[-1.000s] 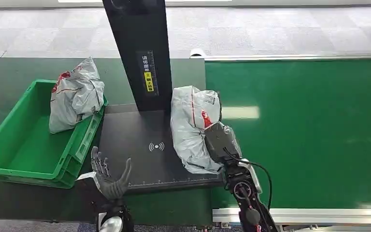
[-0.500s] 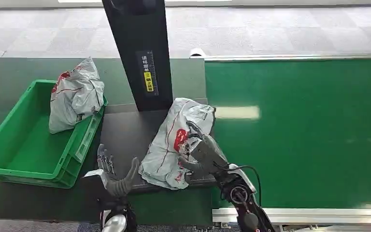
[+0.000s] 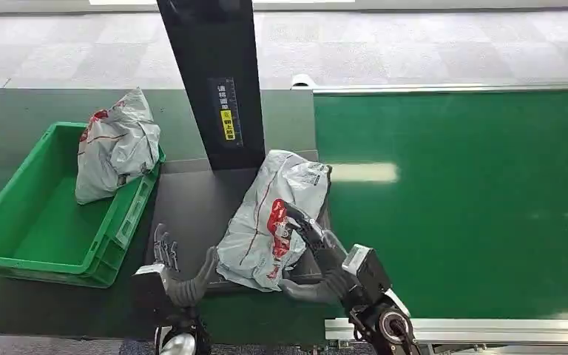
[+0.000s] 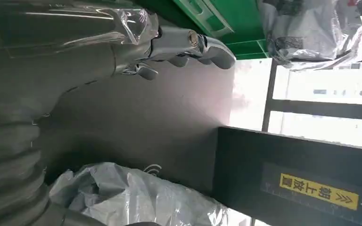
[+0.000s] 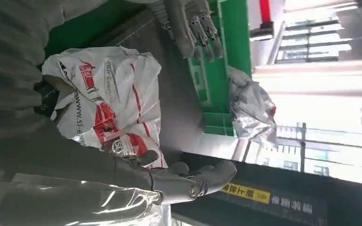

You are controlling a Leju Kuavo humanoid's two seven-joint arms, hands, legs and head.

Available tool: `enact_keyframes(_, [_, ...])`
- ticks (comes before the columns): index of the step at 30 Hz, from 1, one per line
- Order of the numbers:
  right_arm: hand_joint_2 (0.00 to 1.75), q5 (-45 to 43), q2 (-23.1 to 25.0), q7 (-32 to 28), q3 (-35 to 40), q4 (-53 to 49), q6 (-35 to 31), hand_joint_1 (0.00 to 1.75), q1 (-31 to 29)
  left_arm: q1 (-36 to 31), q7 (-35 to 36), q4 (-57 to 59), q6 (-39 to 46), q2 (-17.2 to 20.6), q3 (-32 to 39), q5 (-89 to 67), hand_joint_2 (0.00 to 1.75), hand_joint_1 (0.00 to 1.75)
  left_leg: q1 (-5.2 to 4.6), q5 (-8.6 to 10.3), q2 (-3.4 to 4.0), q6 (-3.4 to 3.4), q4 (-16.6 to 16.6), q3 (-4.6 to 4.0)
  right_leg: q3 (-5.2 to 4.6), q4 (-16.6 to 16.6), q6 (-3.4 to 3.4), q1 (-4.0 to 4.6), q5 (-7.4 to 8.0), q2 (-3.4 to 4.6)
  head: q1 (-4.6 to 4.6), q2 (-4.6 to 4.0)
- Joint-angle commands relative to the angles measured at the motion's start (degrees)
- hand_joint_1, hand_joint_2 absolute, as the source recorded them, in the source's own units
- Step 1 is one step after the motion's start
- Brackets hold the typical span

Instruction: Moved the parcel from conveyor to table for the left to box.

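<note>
The grey-and-red parcel [image 3: 272, 218] lies crumpled on the dark table [image 3: 188, 211] beside the conveyor [image 3: 458, 200], at the foot of the black scanner post [image 3: 214, 81]. The right robot hand [image 3: 312, 251], fingers spread, rests against the parcel's edge without gripping it; the handover step looks nearly complete. The left robot hand [image 3: 181, 270] waits open just beside it, and next needs to grasp the parcel and carry it to the green box [image 3: 15, 229], where 1 parcel already sits.

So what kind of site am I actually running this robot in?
Most likely a parcel sorting or logistics station: a green conveyor belt feeds a dark scanning table with a black post, and a green crate beside it already holds a bagged parcel.
</note>
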Motion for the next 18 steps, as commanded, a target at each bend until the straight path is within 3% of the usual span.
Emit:
enact_keyframes(1, [1.75,14.14,1.10,0.53,-20.07,-15.93,-30.16,0.00,15.32,-8.37,0.11,3.70,-4.56,3.97,-7.02,-14.86,1.75,0.00,0.02,0.10,-0.60,0.03,-0.05,-0.08,0.18,-0.09,-0.06,0.04,-0.10,-0.72,0.02,0.00])
enact_keyframes(2, [1.75,18.86,1.88,0.86,-21.65,-15.88,-37.34,0.00,16.17,-10.32,1.74,3.26,-6.06,4.42,-8.11,-19.31,1.75,0.00,0.04,0.15,-0.87,0.05,-0.02,-0.15,0.18,-0.12,-0.09,0.07,-0.12,-1.04,-0.02,0.00])
enact_keyframes(3, [1.75,18.53,2.70,1.61,-22.83,-14.93,-38.62,0.00,16.77,-12.24,2.03,3.06,-5.93,4.60,-9.07,-22.39,1.75,0.00,-0.02,0.11,-0.57,0.03,0.03,-0.19,-0.01,0.00,-0.04,0.00,-0.08,-0.66,0.00,0.00])
enact_keyframes(6, [1.75,22.10,4.90,0.07,-22.75,-9.23,-42.37,0.00,16.88,-16.08,6.30,2.89,-6.91,4.33,-9.76,-29.58,1.75,0.00,0.02,0.12,-0.61,0.03,0.00,-0.26,0.04,-0.08,-0.09,0.05,-0.02,-0.73,0.00,0.00])
enact_keyframes(11, [1.75,24.05,9.47,-3.31,-19.78,6.26,-47.67,0.00,11.85,-24.56,15.20,4.67,-7.40,3.94,-12.13,-43.88,1.75,0.00,0.07,0.11,-0.16,-0.04,-0.03,-0.12,-0.01,-0.08,-0.12,0.08,0.09,-0.27,0.00,0.00])
enact_keyframes(16, [1.75,27.61,8.58,-2.32,-12.00,3.39,-51.54,0.00,12.51,-30.88,23.13,13.98,-8.44,2.55,-16.00,-56.67,1.75,0.00,0.11,0.13,-0.09,-0.04,-0.02,-0.11,-0.03,-0.05,-0.11,0.14,0.11,-0.22,0.00,0.00])
enact_keyframes(18, [1.75,27.48,8.55,-2.03,-11.65,2.96,-51.65,0.00,12.62,-31.20,23.22,15.04,-8.19,2.23,-16.00,-56.97,1.75,0.00,0.08,0.12,-0.12,-0.02,-0.03,-0.08,0.02,-0.04,-0.08,0.11,0.08,-0.24,0.02,0.00])
